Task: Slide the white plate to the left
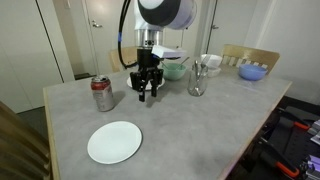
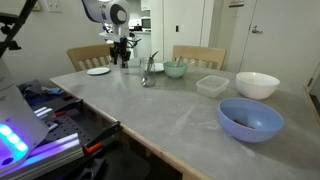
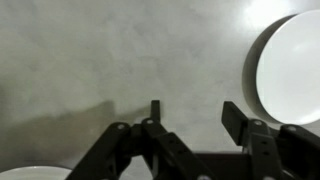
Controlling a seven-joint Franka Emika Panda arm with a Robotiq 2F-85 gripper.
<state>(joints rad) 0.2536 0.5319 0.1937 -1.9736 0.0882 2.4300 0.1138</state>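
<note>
Grey table in a room with white doors and three wooden chairs. On it: two white plates (one near the table edge), one can, one glass, three bowls. Gripper is between can and glass, fingers apart, holding nothing, well apart from the plate near the edge.

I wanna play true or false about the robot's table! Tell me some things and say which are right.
1. The gripper is holding a white plate. False: it is open and holds nothing.
2. The soda can stands upright. True.
3. The white plate near the table edge has food on it. False: it is bare.
4. A blue bowl sits on the table. True.
</note>
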